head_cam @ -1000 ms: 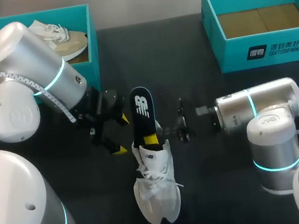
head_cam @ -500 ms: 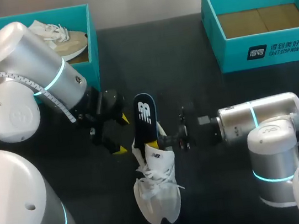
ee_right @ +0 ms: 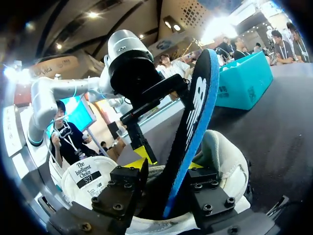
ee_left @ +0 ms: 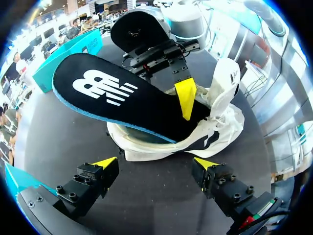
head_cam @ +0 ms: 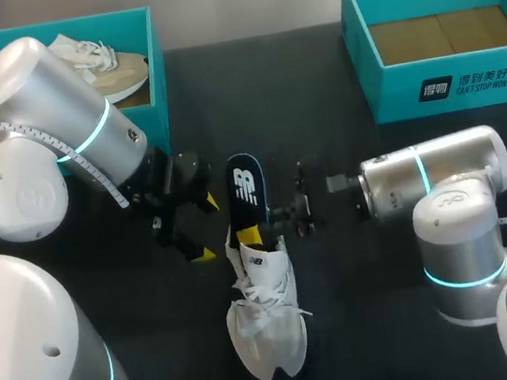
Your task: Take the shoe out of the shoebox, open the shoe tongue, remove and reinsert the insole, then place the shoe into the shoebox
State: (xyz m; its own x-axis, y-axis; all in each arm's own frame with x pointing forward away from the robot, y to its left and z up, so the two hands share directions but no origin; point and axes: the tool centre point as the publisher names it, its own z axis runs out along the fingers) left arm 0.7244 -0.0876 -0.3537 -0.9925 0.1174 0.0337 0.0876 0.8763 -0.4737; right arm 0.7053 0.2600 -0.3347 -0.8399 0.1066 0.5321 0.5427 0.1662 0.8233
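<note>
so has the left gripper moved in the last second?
No. The left gripper is at the same spot just below the left shoebox corner, jaws open, beside the shoe.

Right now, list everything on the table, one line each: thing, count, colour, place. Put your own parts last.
shoe: one, white, middle of the table, toe toward the robot.
insole: one, black with a blue edge, standing up out of the shoe's opening.
left shoebox: one, teal, far left of the table.
second shoe: one, pale, inside the left shoebox.
right shoebox: one, teal with a brown floor, far right of the table.
table: one, black, under everything.
left tool: one, yellow-tipped, open, beside the shoe's heel, holding nothing.
right tool: one, yellow-tipped, part open around the insole at the shoe's opening.
</note>
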